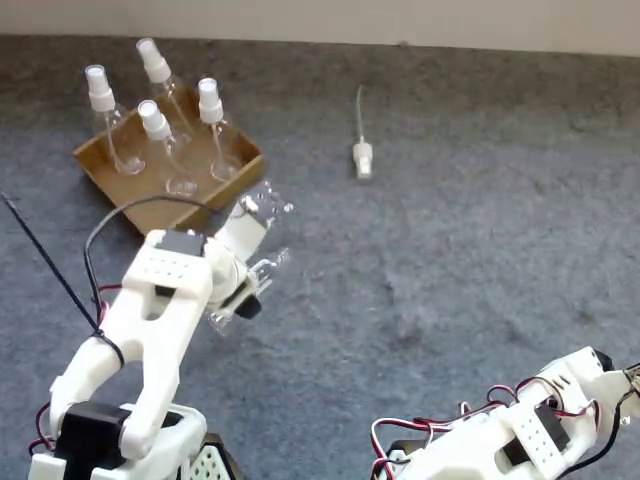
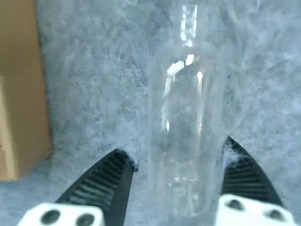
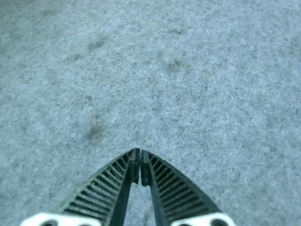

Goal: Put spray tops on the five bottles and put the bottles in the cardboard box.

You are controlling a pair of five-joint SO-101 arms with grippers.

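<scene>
Looking from high: the cardboard box (image 1: 128, 195) sits at the far left of the bench (image 1: 480, 250). Four capped bottles (image 1: 160, 140) stand upright inside it. The fifth bottle (image 1: 262, 215), clear and with no top, lies just beside the box at the tip of the left arm (image 1: 160, 300). The last spray top (image 1: 362, 158) lies on its side well apart from it, farther along the bench. The right arm (image 1: 520, 430) is at the near right edge.
Looking from the left wrist: the left pincer (image 2: 178, 148) is spread around the bottle's body. One finger meets the plastic, while a sliver of bench shows beside the other. The neck points away.
Looking from the right wrist: the right pincer (image 3: 139, 156) is pressed together on nothing, over bare bench.
Doing the step well: close squarely on the body, low enough to leave the neck free. Stand the bottle upright. Have the right arm bring the top tube-first into the mouth.
Comparing views: the left wrist view reveals the finger gap that the arm hides from high. The high view places the loose top and the box's contents.
</scene>
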